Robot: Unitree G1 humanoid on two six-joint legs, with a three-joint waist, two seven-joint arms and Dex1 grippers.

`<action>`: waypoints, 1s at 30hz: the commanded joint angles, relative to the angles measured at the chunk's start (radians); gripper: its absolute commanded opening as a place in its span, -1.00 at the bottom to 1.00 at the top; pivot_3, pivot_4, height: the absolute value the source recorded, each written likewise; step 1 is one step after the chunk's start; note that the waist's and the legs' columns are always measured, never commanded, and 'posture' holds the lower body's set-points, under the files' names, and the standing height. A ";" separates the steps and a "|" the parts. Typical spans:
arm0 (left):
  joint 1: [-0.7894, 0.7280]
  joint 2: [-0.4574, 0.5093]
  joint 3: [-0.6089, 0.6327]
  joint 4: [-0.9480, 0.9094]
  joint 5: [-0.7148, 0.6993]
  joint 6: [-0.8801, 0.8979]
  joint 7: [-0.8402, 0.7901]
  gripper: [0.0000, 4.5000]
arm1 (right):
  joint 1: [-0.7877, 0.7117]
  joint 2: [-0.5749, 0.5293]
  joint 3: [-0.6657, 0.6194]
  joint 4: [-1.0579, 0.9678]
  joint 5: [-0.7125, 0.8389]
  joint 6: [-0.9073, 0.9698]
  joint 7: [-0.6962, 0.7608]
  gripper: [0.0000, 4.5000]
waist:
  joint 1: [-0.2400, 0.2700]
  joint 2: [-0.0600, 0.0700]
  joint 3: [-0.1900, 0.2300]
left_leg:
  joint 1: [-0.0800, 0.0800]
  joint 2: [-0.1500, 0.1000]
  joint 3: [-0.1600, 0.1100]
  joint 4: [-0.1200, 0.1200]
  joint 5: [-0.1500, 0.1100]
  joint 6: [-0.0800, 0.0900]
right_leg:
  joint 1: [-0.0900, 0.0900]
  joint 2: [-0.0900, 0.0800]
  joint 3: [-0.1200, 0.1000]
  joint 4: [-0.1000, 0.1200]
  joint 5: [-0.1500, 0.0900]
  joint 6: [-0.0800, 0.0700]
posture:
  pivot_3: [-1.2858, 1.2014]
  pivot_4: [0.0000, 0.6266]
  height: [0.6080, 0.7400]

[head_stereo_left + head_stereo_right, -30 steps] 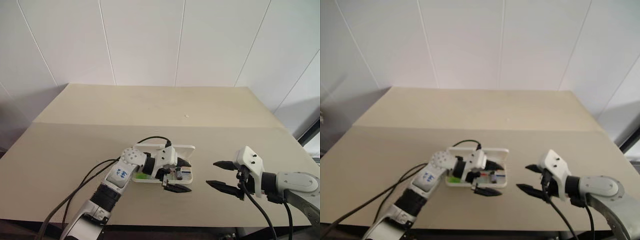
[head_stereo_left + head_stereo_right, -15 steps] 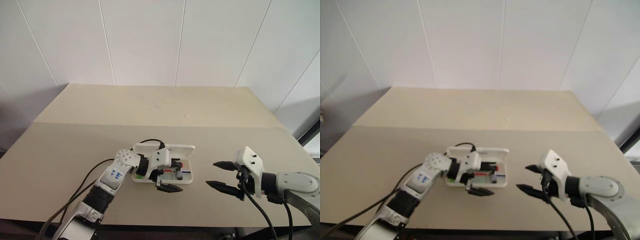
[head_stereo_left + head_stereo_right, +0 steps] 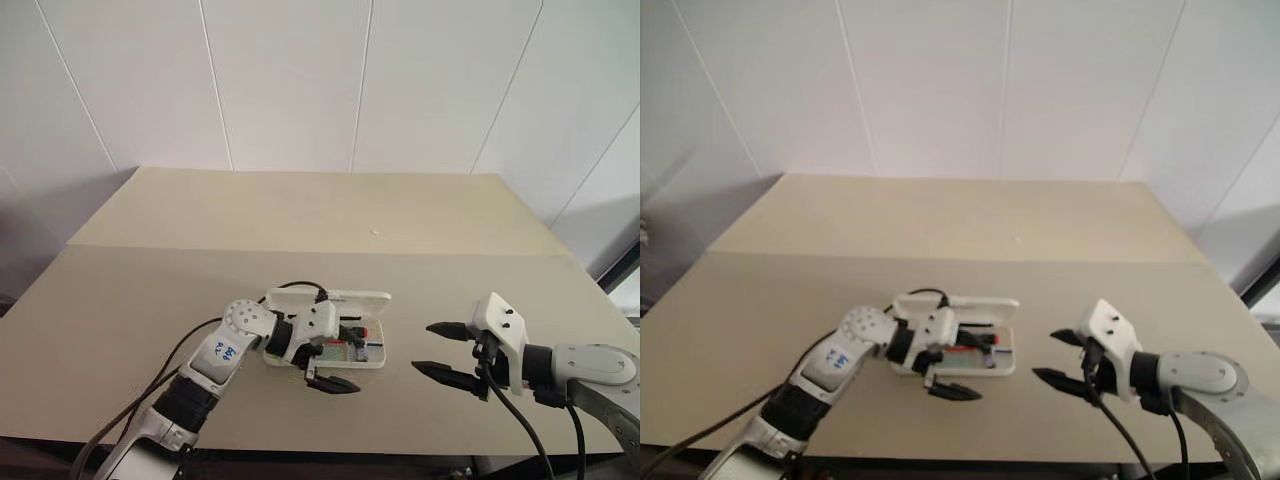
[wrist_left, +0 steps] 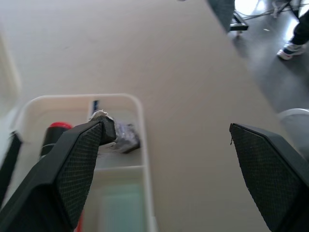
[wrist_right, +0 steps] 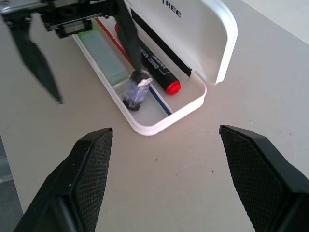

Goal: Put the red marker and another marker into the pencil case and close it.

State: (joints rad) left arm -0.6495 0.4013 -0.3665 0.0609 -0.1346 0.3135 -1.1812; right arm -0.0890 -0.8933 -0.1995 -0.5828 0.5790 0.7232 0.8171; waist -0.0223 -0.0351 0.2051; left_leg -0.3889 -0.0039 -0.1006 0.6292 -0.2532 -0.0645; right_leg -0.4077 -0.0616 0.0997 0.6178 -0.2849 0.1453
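left pincer (image 3: 333,364) has drawn back from the pencil case (image 3: 372,360).

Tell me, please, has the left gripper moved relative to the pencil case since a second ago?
Yes. The left gripper has drawn back toward the robot's left along the open pencil case, which stayed put.

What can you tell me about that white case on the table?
The case is a flat white hard-looking box with rounded corners, lying open on the table, lid raised with dark lettering. Inside lie a dark marker with a red end, a pale green flat piece and a small grey block.
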 commanded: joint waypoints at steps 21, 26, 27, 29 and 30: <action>-0.073 -0.106 0.037 0.151 0.002 -0.147 0.058 0.99 | -0.028 0.011 0.012 -0.001 -0.007 -0.025 -0.006 1.00 | 0.020 0.000 0.000 | 0.000 0.000 0.000 0.000 0.000 0.000 | 0.000 0.000 0.000 -0.001 0.000 0.000 | 0.03 -0.52 1.00; -0.072 -0.085 0.092 0.077 -0.068 -0.076 0.041 0.99 | -0.056 0.040 0.092 0.061 -0.071 -0.071 -0.014 1.00 | 0.019 0.000 0.000 | 0.000 0.000 0.000 0.000 0.000 0.000 | 0.000 0.000 0.000 -0.001 0.000 0.000 | 0.03 -0.52 1.00; -0.066 -0.067 0.102 0.057 -0.083 -0.066 0.023 0.99 | -0.065 0.048 0.109 0.075 -0.084 -0.079 -0.018 1.00 | 0.017 0.000 0.000 | 0.000 0.000 0.000 0.000 0.000 0.000 | 0.000 0.000 0.000 -0.001 0.000 0.000 | 0.03 -0.52 1.00; -0.053 -0.028 0.121 0.023 -0.114 -0.047 -0.011 0.99 | -0.090 0.071 0.132 0.097 -0.104 -0.087 -0.036 1.00 | 0.014 0.001 0.000 | 0.000 0.000 0.001 -0.001 0.000 0.000 | -0.001 0.000 0.000 -0.001 0.000 0.000 | 0.03 -0.52 1.00; -0.044 -0.004 0.136 0.005 -0.133 -0.038 -0.031 0.99 | -0.105 0.088 0.143 0.109 -0.114 -0.086 -0.053 1.00 | 0.011 0.001 0.000 | 0.000 0.000 0.001 -0.001 0.000 0.000 | -0.001 0.000 0.000 -0.001 0.000 0.000 | 0.03 -0.52 1.00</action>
State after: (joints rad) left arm -0.7027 0.3799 -0.2631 0.1188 -0.2210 0.2618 -1.1803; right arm -0.1715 -0.8183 -0.0580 -0.4694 0.4811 0.6584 0.7881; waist -0.0114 -0.0345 0.2052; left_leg -0.3886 -0.0035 -0.1002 0.6283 -0.2531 -0.0645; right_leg -0.4083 -0.0611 0.0998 0.6172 -0.2849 0.1452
